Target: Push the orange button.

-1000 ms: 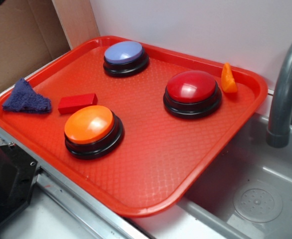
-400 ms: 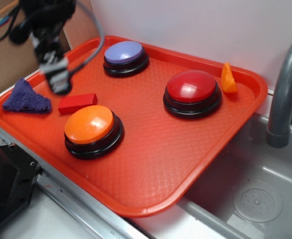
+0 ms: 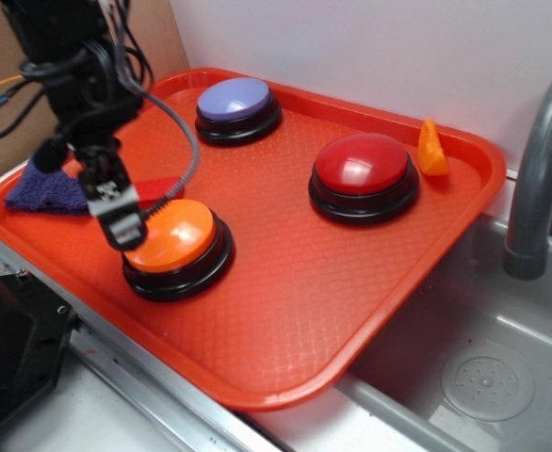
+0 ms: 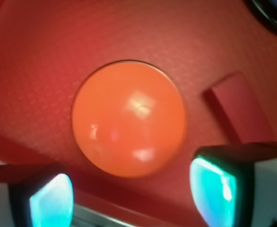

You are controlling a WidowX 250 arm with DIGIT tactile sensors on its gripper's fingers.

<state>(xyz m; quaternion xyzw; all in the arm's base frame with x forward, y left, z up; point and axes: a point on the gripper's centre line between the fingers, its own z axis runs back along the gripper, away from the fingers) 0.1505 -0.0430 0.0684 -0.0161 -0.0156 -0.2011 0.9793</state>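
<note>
The gripper [image 3: 121,226] had swung down from beside the purple cloth [image 3: 45,186] to hang over the left edge of the orange button [image 3: 170,235], which sat at the front left of the red tray [image 3: 285,311]; the approach looked nearly done, with only the press left. The arm reached in from the upper left, wrist pitched downward and cables trailing; in the wrist view its fingers [image 4: 214,187] stood spread, empty, flanking the dome [image 4: 129,118] near the red block [image 4: 240,109].
</note>
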